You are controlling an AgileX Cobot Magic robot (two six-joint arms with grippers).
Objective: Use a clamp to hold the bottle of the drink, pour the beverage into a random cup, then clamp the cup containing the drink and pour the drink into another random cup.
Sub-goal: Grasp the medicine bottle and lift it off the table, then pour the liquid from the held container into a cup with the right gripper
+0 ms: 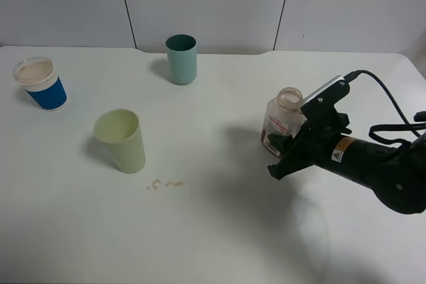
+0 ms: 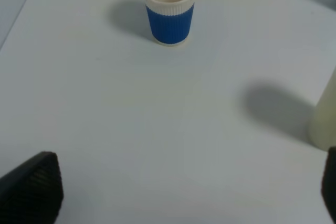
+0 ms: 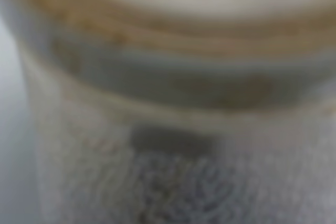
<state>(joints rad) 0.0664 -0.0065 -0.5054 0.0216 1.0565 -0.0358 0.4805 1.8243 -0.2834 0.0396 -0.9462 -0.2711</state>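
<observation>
Right hand (image 1: 281,156) pinches the bottle (image 1: 283,112) low on its label, mouth up, at the right side of the counter (image 1: 219,231), presumably keeping the neck free to pour toward the pale green cup (image 1: 122,139), well left; left hand (image 2: 181,192) spread, empty.

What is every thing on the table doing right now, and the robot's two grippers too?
bottle, upright, cap off, gripped.
right gripper, fingers shut on the bottle.
left gripper, fingers wide open, empty.
yellow-green tumbler, upright, untouched.
teal tumbler, upright, untouched.
blue paper cup, upright, untouched.
table, small brownish spill by the yellow-green tumbler.
</observation>
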